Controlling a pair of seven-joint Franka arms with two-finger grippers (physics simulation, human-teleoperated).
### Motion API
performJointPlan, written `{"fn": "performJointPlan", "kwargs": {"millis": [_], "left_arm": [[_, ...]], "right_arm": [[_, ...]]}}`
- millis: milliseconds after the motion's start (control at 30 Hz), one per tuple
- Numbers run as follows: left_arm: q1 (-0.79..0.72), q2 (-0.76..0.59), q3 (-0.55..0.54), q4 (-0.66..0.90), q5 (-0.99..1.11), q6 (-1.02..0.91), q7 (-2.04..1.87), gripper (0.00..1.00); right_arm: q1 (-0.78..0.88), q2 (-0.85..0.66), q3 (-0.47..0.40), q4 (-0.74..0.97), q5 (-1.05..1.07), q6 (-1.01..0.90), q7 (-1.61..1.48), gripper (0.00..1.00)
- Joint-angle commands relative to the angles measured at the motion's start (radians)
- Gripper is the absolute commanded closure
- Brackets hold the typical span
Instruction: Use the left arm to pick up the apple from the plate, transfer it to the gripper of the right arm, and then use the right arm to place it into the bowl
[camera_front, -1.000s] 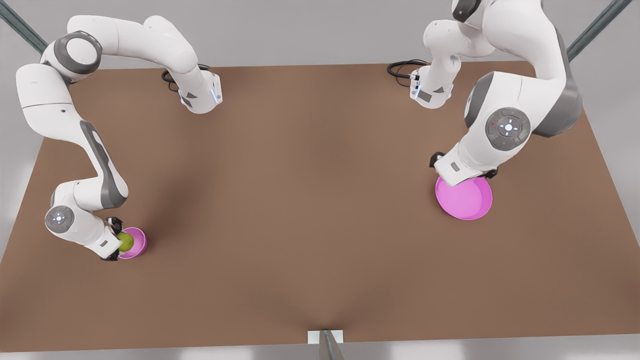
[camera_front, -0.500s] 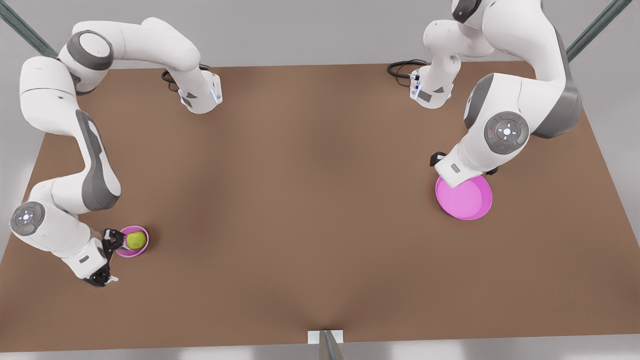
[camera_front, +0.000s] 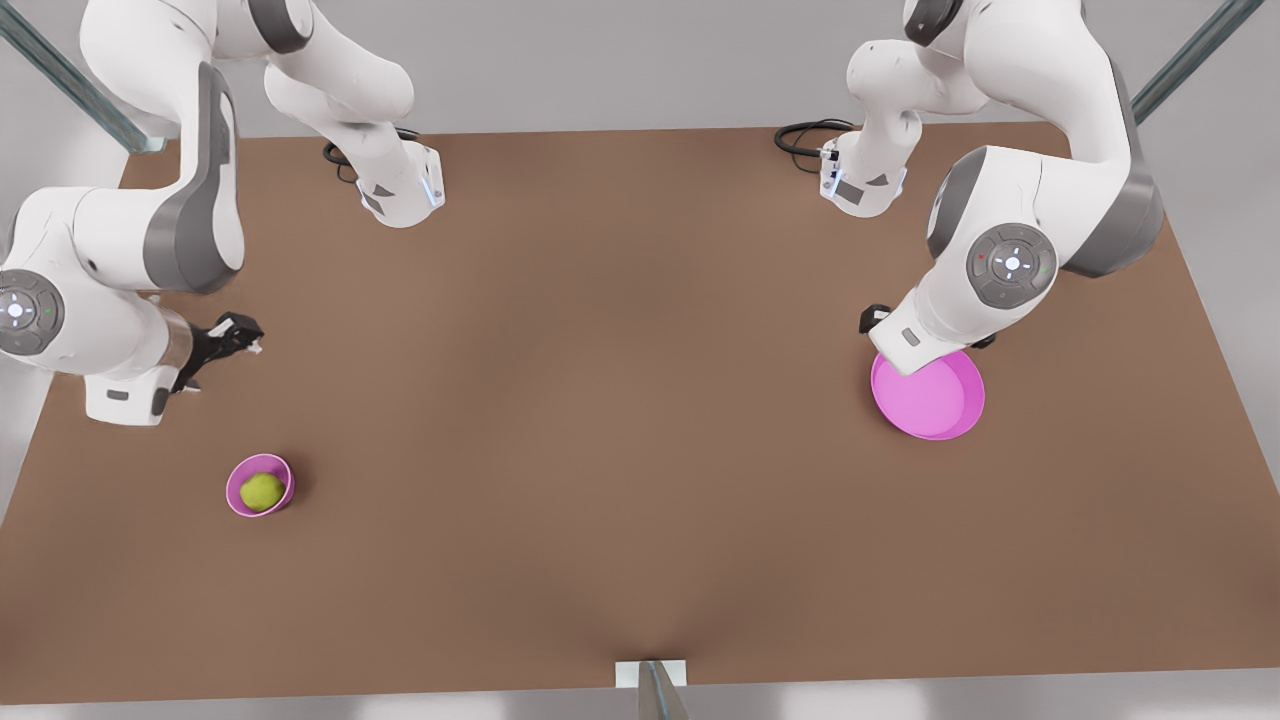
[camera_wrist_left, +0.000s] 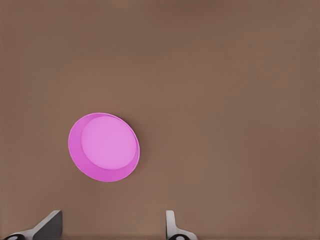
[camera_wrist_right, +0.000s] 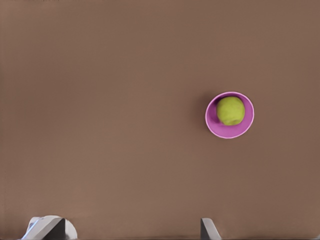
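The yellow-green apple (camera_front: 262, 491) (camera_wrist_right: 230, 110) lies inside the small pink bowl (camera_front: 238, 503) (camera_wrist_right: 227, 134) near the front view's left edge. My right gripper (camera_front: 222, 352) (camera_wrist_right: 129, 229) hangs open and empty high above the table, farther back than the bowl. At the front view's right, the wide pink plate (camera_front: 935, 400) (camera_wrist_left: 105, 147) lies empty. The left arm (camera_front: 1010, 265) waits over the plate's far rim. Its gripper (camera_wrist_left: 111, 225) is open with nothing between the fingers.
Both arm bases (camera_front: 400, 195) (camera_front: 860, 185) with black cables stand at the back of the brown table (camera_front: 620, 400). A small white mount (camera_front: 650, 680) sits at the middle of the front edge.
My right gripper let go of the apple, which now rests in the bowl. It then rose and drew back from the bowl. The left arm has hardly moved.
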Motion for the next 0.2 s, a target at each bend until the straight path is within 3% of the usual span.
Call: {"fn": "performJointPlan", "kwargs": {"millis": [0, 167], "left_arm": [[0.000, -0.001, 0.000, 0.000, 0.001, -0.001, -0.013, 0.00], [0.000, -0.001, 0.000, 0.000, 0.001, -0.002, -0.013, 0.00]], "right_arm": [[0.009, -0.024, -0.007, -0.029, 0.072, -0.006, 0.564, 0.00], [0.013, -0.033, -0.007, -0.029, 0.070, -0.004, 0.564, 0.00]]}}
